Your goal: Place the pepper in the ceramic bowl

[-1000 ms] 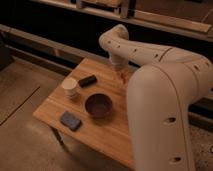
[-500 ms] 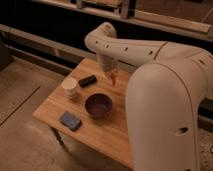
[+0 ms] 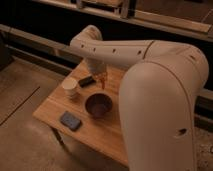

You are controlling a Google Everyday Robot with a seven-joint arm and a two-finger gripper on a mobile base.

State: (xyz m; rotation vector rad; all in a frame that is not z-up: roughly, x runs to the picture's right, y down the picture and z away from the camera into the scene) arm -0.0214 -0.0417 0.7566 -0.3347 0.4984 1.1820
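Note:
My gripper (image 3: 101,76) hangs from the white arm over the back of the wooden table (image 3: 115,130). It is shut on the pepper (image 3: 103,82), a small red-orange piece that points down from the fingers. The ceramic bowl (image 3: 98,105), round and dark reddish-brown, stands on the table just in front of and below the gripper. The pepper is above the bowl's far rim, apart from it.
A pale beige cup (image 3: 70,88) stands left of the bowl. A dark stubby block (image 3: 86,81) lies behind the cup, close to the gripper's left. A flat grey-blue object (image 3: 71,120) lies near the table's front left edge. The big white arm covers the table's right side.
The arm has swung left and nearer over the table, carrying the pepper from over the back part of the table to just above the bowl's far rim.

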